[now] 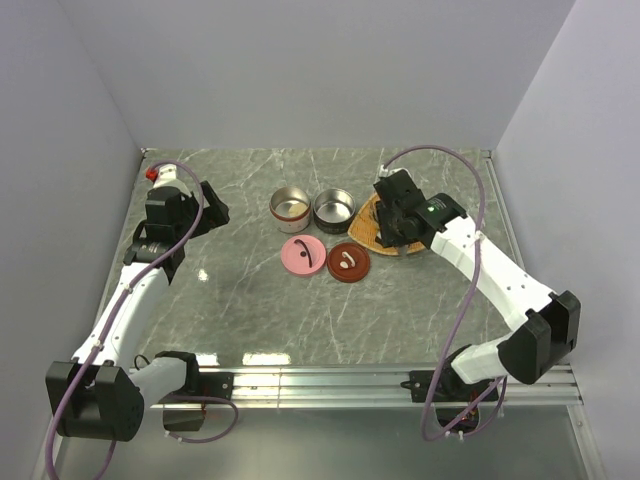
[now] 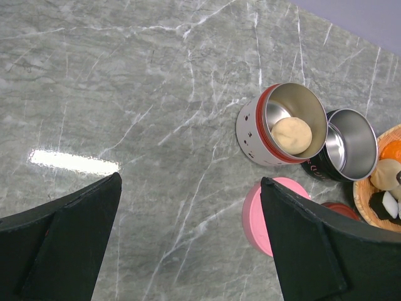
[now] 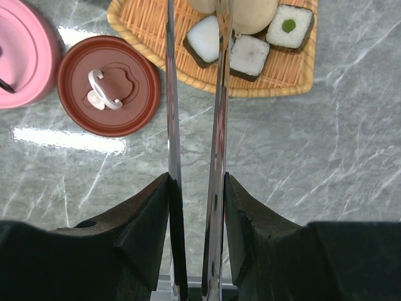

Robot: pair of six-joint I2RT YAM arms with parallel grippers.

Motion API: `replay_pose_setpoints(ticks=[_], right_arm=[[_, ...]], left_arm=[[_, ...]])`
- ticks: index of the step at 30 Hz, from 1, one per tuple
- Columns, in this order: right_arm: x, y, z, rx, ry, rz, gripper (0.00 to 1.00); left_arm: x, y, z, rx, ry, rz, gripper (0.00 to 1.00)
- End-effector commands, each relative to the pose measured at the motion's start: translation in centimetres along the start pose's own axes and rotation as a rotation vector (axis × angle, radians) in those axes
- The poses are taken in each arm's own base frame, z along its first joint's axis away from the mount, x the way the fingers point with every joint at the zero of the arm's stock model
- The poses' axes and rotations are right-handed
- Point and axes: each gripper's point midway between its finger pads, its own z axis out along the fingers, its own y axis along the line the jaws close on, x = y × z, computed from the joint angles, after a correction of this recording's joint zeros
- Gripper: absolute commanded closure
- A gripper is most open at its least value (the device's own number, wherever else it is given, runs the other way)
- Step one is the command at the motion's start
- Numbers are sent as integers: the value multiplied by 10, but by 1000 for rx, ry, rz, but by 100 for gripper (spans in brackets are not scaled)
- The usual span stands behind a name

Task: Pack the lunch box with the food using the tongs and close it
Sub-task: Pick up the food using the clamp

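Note:
My right gripper (image 3: 196,179) is shut on the tongs (image 3: 218,94). Their two silvery arms run forward over the woven tray (image 3: 276,81), and their tips are cut off by the top edge. One arm crosses between two sushi rolls (image 3: 204,39) (image 3: 249,56); a third roll (image 3: 288,26) and a cream ball (image 3: 250,12) lie beside them. The lunch box is two open round tins. The white red-rimmed tin (image 2: 254,128) holds a cream ball (image 2: 291,135), and the black tin (image 2: 348,144) looks empty. My left gripper (image 2: 191,182) hovers open over bare table, left of the tins.
A pink lid (image 1: 303,255) and a brown lid with a white handle (image 1: 348,261) lie flat in front of the tins. The tray (image 1: 368,232) sits right of the black tin (image 1: 333,208), under my right gripper (image 1: 392,222). Walls enclose the table on three sides.

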Motion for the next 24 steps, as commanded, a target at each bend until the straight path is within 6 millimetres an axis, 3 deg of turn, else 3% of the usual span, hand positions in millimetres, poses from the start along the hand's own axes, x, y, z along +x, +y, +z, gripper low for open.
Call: replay_pose_setpoints(ticks=[1,14,18,24], right_arm=[[-4,2,6,9,-22,8,55],[-2,2,27,49,9,-18,59],[-3,4,31,52,8,-20,77],[-20,-1,14,57,-29,-26,87]], left_arm=[[-8,-8,0,32,-30,0,0],[-7,-7,-1,33,-32,0,1],[-8,-7,-2,32,-34,0,1],[-8,-7,-2,30,-36,3,1]])
